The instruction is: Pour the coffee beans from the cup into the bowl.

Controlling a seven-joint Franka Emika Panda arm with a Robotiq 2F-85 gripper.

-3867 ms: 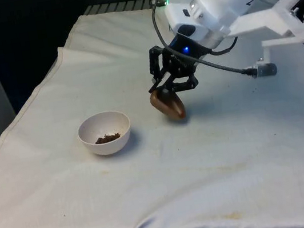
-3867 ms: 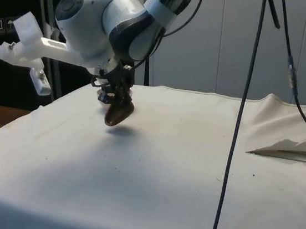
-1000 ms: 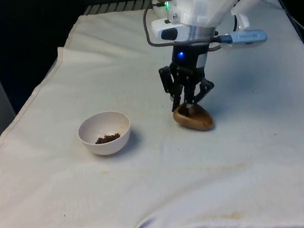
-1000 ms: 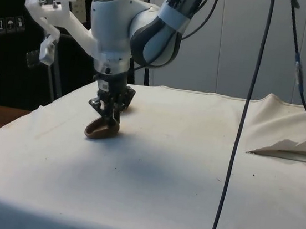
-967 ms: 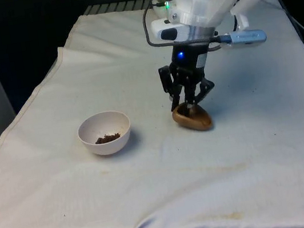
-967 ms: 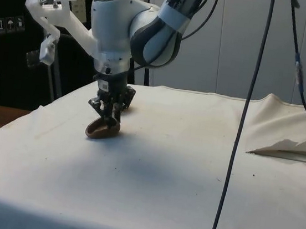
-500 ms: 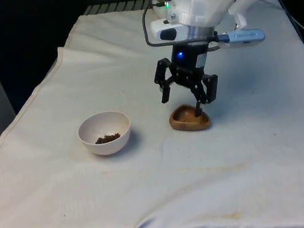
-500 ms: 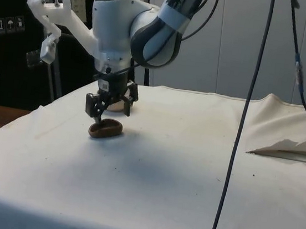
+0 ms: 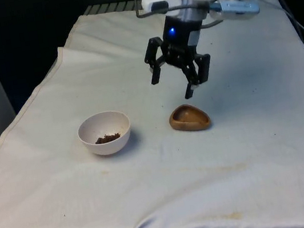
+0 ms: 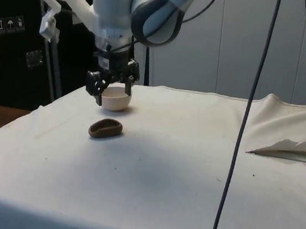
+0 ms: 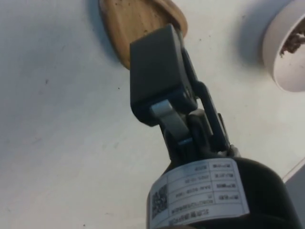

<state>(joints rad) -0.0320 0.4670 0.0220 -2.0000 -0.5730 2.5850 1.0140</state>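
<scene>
Front view across the table, side view level and low, both sharing bowl [image 9: 104, 132] and cup [image 9: 189, 118]

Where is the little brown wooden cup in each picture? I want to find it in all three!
Front view: the wooden cup sits on the white cloth, below the open gripper, on the front view's right of the white bowl.
Side view: the cup lies on the cloth, nearer the camera than the bowl.
Wrist view: the cup peeks out behind a dark finger.
Shared landmark: the white bowl with coffee beans.
</scene>
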